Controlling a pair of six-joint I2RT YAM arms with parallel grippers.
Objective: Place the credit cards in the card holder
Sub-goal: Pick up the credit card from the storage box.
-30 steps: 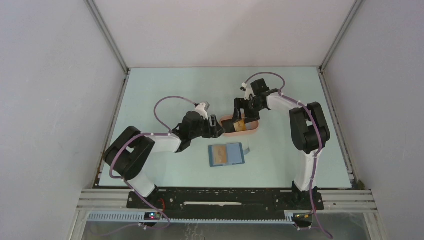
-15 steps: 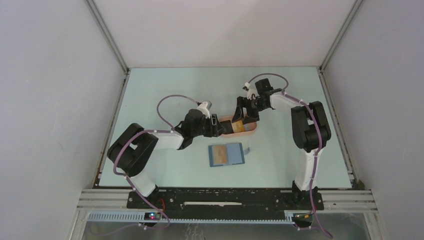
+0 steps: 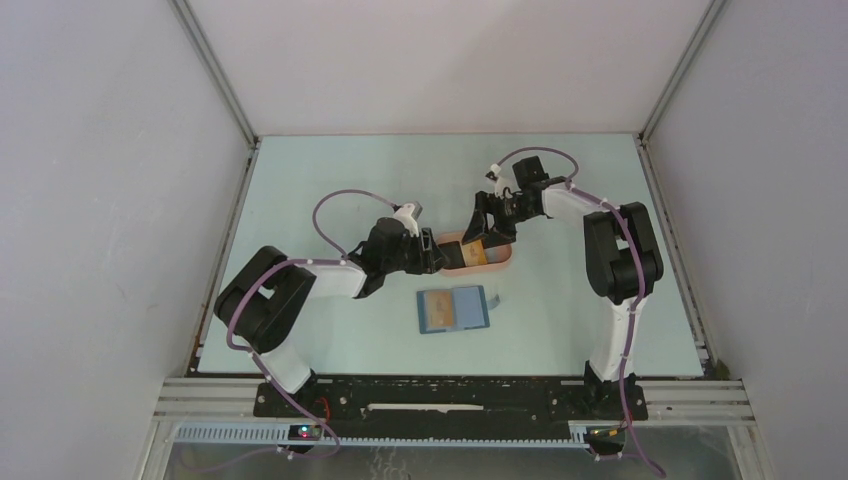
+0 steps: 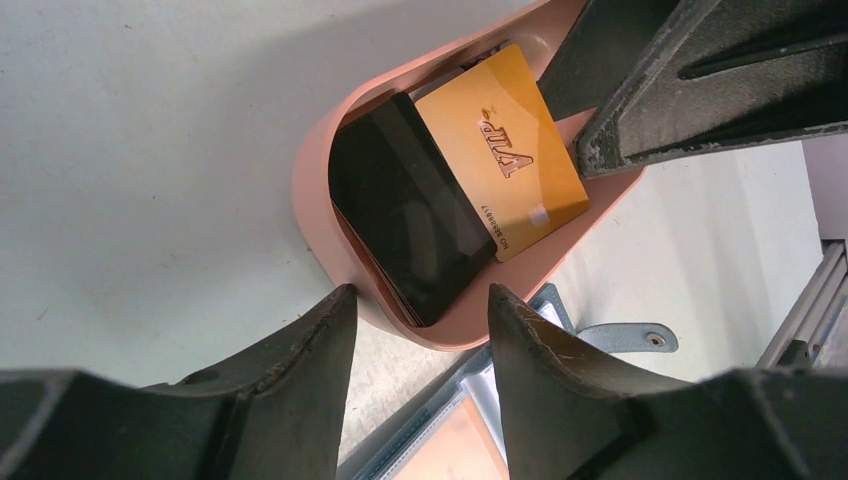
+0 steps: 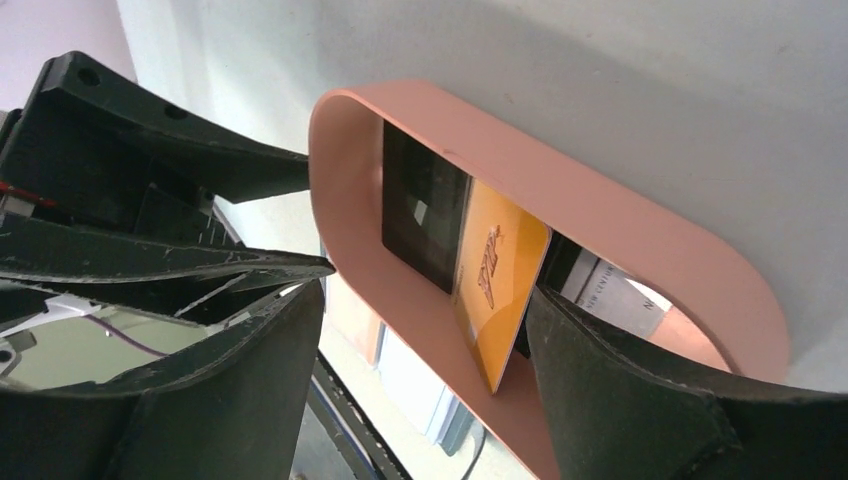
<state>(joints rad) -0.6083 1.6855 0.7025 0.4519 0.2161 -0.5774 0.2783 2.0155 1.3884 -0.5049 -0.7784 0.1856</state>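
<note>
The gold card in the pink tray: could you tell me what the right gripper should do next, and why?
Probably close the right gripper on the gold card. It stands tilted on edge in the pink tray, beside the black card, with the open fingers either side. The left gripper sits open at the tray's end.

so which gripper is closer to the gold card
Right. The right gripper has a finger beside the gold card in the tray; the left gripper sits at the tray's end, past the black card.
</note>
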